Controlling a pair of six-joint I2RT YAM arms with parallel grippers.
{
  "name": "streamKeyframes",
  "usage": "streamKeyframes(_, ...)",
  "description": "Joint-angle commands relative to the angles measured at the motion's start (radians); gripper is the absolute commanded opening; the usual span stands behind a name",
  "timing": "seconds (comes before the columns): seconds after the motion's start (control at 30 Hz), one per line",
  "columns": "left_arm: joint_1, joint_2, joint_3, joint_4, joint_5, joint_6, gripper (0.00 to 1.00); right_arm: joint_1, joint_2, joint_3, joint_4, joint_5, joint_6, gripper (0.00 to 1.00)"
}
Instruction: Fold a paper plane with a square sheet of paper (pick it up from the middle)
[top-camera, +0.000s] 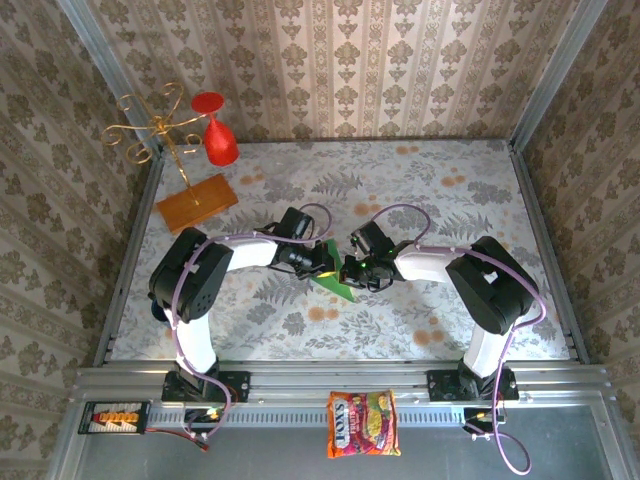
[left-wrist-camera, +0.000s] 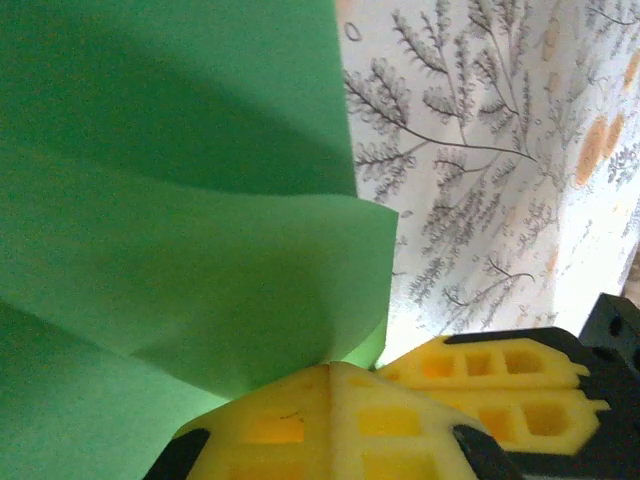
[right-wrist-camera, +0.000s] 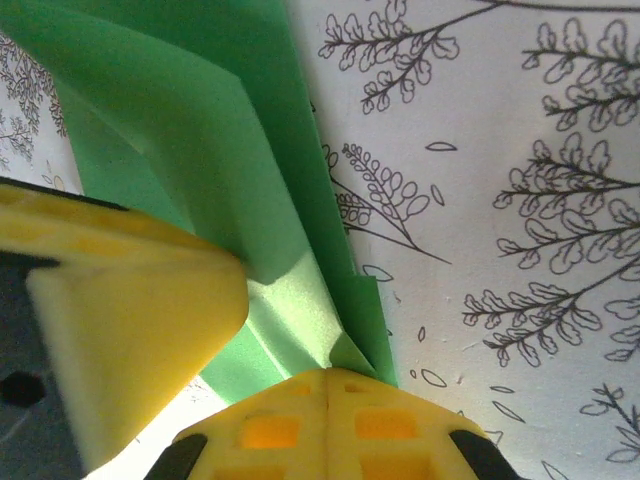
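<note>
I am pinching the green paper (top-camera: 338, 284) with both of my 2 grippers near the middle of the fern-patterned table (top-camera: 450, 200). My left gripper (left-wrist-camera: 330, 372) is clamping shut on a folded edge, and the sheet is fanning up and to the left in creased layers. My right gripper (right-wrist-camera: 328, 378) is gripping a narrow folded end from the opposite side, fingers pressed together. The 2 grippers are sitting just beside each other.

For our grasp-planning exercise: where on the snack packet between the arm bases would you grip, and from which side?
Probably the far edge of the snack packet, coming from above on the table side: it lies flat, so only a thin edge suits the jaws.
</note>
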Motion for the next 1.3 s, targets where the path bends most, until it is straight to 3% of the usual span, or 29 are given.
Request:
streamKeyframes(0.0,-0.004,0.025,0.0,-0.026,-0.03,0.023,0.04,-0.002,0.054,-0.017,-0.121,0.043,0.007,0.04)
streamKeyframes(0.27,0.012,0.038,-0.018,-0.015,-0.093,0.018,0.06,-0.002,0.067,-0.015,-0.172,0.066,-0.022,0.04)
streamKeyframes(0.97,0.224,0.071,0.022,0.056,-0.121,0.154,0.07,-0.022,0.075,-0.034,-0.273,0.116,-0.094,0.05)
streamKeyframes(1.27,0.282,0.075,0.034,0.049,-0.208,0.164,0.07,-0.024,0.066,-0.036,-0.265,0.109,-0.084,0.05)
